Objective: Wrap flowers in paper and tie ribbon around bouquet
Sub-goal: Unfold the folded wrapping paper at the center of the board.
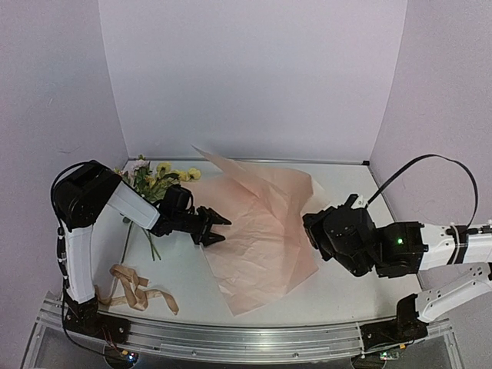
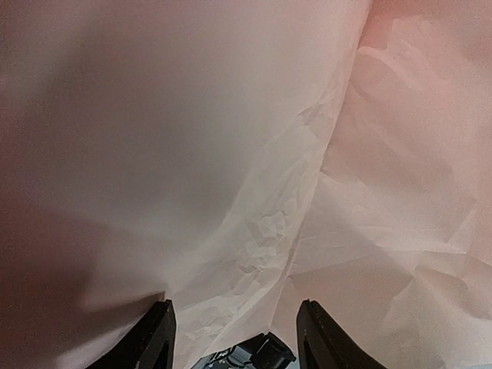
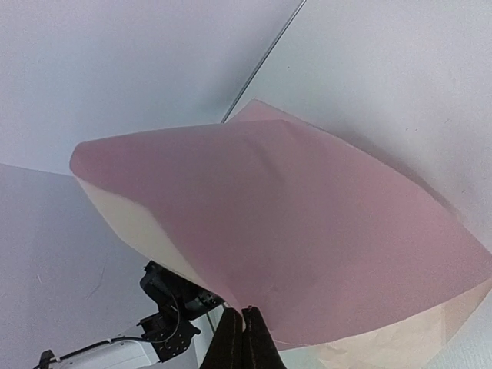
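Note:
The pink paper (image 1: 261, 238) lies crumpled in the middle of the table, its right side lifted. My right gripper (image 1: 310, 224) is shut on that lifted edge; in the right wrist view its fingers (image 3: 246, 323) meet on the paper (image 3: 292, 231), which billows above them. My left gripper (image 1: 216, 229) is at the sheet's left edge with its jaws apart. In the left wrist view the paper (image 2: 231, 154) fills the frame and lies between the spread fingers of that gripper (image 2: 234, 309). The flowers (image 1: 157, 178) lie at the back left, behind the left arm. The ribbon (image 1: 131, 288) curls at the front left.
White walls close in the table on three sides. A metal rail (image 1: 246, 338) runs along the near edge, with both arm bases on it. The right arm's black cable (image 1: 430, 165) arcs above the right side.

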`<state>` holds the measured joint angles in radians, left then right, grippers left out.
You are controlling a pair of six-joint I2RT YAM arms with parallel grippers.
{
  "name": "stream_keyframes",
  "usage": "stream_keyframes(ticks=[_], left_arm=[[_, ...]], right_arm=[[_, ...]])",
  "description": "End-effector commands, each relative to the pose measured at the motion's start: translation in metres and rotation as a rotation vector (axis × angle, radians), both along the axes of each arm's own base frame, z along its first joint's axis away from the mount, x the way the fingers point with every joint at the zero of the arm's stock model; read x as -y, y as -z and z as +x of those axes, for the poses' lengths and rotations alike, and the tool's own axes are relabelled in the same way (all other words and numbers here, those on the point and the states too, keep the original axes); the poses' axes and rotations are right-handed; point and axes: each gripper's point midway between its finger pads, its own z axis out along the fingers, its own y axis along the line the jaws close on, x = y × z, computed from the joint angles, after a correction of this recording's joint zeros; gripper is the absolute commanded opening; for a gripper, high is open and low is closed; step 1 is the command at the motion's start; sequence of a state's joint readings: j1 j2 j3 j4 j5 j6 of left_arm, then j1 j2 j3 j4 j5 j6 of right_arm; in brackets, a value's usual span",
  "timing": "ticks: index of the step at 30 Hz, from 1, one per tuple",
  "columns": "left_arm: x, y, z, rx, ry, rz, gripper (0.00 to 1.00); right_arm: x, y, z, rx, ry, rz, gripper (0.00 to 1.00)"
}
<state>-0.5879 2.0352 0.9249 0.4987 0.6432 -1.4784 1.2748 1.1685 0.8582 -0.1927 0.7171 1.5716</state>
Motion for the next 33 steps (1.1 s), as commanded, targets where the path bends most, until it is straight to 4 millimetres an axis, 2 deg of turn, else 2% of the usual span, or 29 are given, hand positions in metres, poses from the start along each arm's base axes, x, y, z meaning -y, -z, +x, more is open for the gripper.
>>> stream_keyframes(ticks=[1,6,9,11,14,18,23,27,30,33], left_arm=[[-0.014,0.047,-0.011,-0.112,-0.015,0.162,0.56],[-0.029,0.064,-0.023,-0.152,-0.015,0.251,0.56],[-0.04,0.071,-0.03,-0.162,-0.012,0.295,0.56],[-0.047,0.073,-0.031,-0.155,-0.008,0.321,0.56],[-0.058,0.074,-0.03,-0.132,0.002,0.364,0.55],[-0.076,0.069,-0.019,-0.075,0.002,0.457,0.55],[-0.09,0.059,0.002,-0.001,0.035,0.578,0.54],[-0.093,0.049,0.022,0.05,0.052,0.642,0.54],[-0.094,0.048,0.03,0.059,0.07,0.668,0.54],[-0.094,0.051,0.029,0.051,0.093,0.673,0.54]], right_arm=[[0.043,0.005,0.006,0.012,0.124,-0.018,0.0],[0.091,0.024,0.002,0.0,0.215,-0.114,0.0],[0.12,0.046,-0.005,-0.035,0.255,-0.178,0.0],[0.13,0.064,-0.01,-0.065,0.253,-0.213,0.0],[0.137,0.093,-0.019,-0.137,0.235,-0.253,0.0],[0.134,0.123,-0.03,-0.212,0.198,-0.304,0.0],[0.138,0.14,-0.04,-0.261,0.172,-0.382,0.0],[0.138,0.157,-0.049,-0.312,0.14,-0.425,0.0],[0.135,0.167,-0.056,-0.346,0.111,-0.459,0.0],[0.135,0.169,-0.056,-0.345,0.095,-0.501,0.0]])
